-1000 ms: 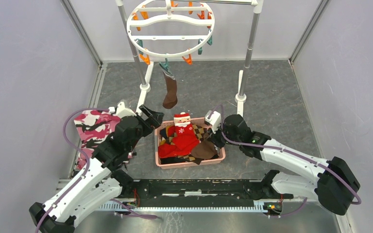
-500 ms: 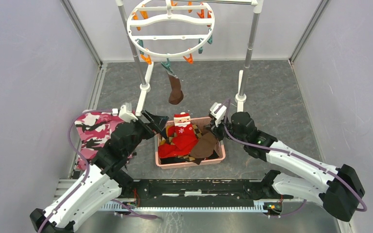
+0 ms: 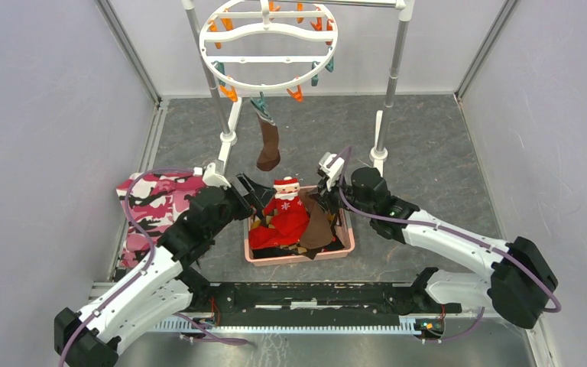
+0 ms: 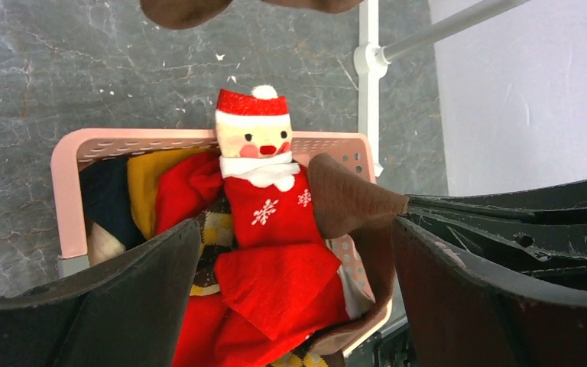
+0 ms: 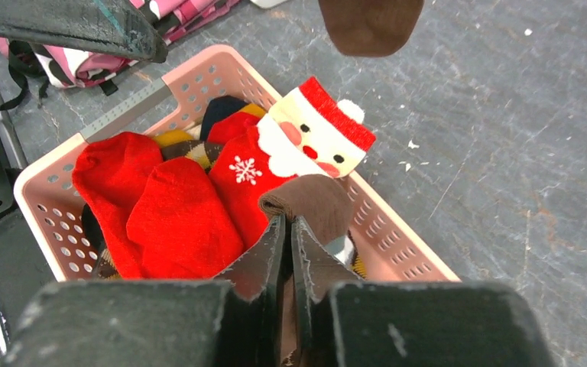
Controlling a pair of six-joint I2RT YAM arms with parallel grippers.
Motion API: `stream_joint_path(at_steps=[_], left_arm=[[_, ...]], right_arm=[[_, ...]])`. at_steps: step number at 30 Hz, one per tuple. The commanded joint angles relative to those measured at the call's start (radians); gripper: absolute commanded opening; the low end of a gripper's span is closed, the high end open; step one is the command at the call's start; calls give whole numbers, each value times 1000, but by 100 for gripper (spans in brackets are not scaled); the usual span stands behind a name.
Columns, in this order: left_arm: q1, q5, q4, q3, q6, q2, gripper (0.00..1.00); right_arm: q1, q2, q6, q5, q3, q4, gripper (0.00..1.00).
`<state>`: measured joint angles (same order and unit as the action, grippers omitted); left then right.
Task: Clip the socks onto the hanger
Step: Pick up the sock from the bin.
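1. Lower left of the top view: the left gripper (image 3: pixel 249 191) stands at the left rim of the pink basket (image 3: pixel 298 258), jaws spread wide and holding nothing. Its wrist view shows only the basket's contents between them.
2. Right of centre: the right gripper (image 5: pixel 288 229) is pinched nearly closed on a fold of the second brown sock (image 5: pixel 309 202), at the basket's upper right corner, just beside the Santa sock (image 3: pixel 286 200).
3. Orientation of that sock: the gripped end is raised. The rest trails down-frame into the basket, so its long axis runs roughly top to bottom of the top view. We cannot tell whether cuff or toe is gripped.
4. Upper centre: the hung brown sock (image 3: pixel 268 149) dangles from a teal clip (image 3: pixel 261 105) on the lower rim of the hanger (image 3: pixel 275 58), long axis vertical, rounded end lowermost.
5. Progress, in our judgement: one sock is clipped and the other is only gripped. Lifting it clear, carrying it to a free clip and clipping it remain.
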<state>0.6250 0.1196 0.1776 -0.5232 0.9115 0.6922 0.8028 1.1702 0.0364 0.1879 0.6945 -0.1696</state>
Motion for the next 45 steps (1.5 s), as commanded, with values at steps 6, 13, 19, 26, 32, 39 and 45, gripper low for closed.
stream_joint_path(at_steps=[6, 13, 19, 26, 32, 39, 45], left_arm=[[2, -30, -17, -28, -34, 89, 99], [2, -58, -21, -53, -50, 144, 98], [2, -99, -33, -73, -89, 181, 98], [2, -104, -78, -43, -91, 147, 98], [2, -126, -119, -34, -90, 130, 98], [2, -292, -272, -30, -59, 194, 94], [21, -370, -201, -155, -110, 361, 86]], right_arm=[[1, 29, 13, -18, 3, -33, 26], [-1, -50, -17, -81, -10, 1, 54], [-6, -106, -13, -138, -38, 37, 57], [-10, -155, 41, -247, -101, 113, 58], [-13, -221, 85, -195, -169, 99, 58], [-24, -280, 173, -300, -203, 52, 60], [-33, -266, 242, -412, -169, 99, 60]])
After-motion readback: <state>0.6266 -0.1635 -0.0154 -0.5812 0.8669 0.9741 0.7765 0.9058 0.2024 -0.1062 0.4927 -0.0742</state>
